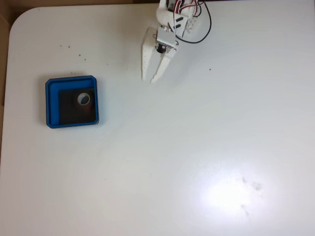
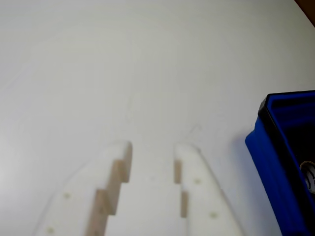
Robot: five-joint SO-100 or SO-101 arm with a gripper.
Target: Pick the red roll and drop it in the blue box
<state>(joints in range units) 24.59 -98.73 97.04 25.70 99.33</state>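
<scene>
Fixed view: the red roll (image 1: pixel 84 100) sits inside the blue box (image 1: pixel 51 103), on its black floor, toward the upper right part of the tray. It lies flat with its open centre facing up, so it has no long axis to speak of. The box stands at the left of the frame, on the white table (image 1: pixel 197 147).

The gripper (image 1: pixel 149 79) hangs at the upper centre of the frame, well apart from the box and to its right and slightly above it in the picture. Its white fingers (image 1: pixel 146 56) point down-frame and stand slightly apart at the tips, with nothing between them. The wrist view agrees: two pale fingers (image 2: pixel 115 172) with bare table showing in the gap.

Relation that matters: in the fixed view the roll lies to the left and a little below the fingertips. In the wrist view the box (image 2: pixel 275 162) enters at the right edge, beside and clear of the fingers, with a pale curved sliver, probably the roll (image 2: pixel 310 174), at the far right edge.

Judgement: the roll already rests in the box, so the drop appears done. No further grasp seems called for; any coming move would likely be a retreat away from the box.
</scene>
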